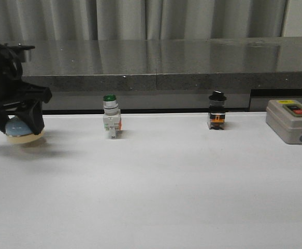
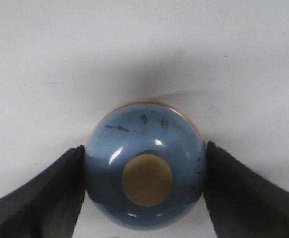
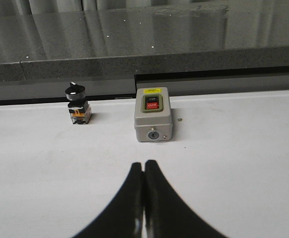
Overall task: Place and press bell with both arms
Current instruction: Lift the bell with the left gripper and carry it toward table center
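The black left gripper [image 2: 145,173] holds the small light-blue dome-shaped bell [image 2: 145,163] (cream button on top) between both fingers; the black right gripper [image 3: 144,171] has its fingers pressed together on nothing.

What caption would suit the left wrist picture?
Left tool gripping the blue bell by its sides above the white table.

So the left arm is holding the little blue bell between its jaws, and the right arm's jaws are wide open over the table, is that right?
Not quite. The right gripper has its jaws closed together with nothing between them, as the right wrist view shows. The rest holds: the left gripper has the blue bell between its jaws.
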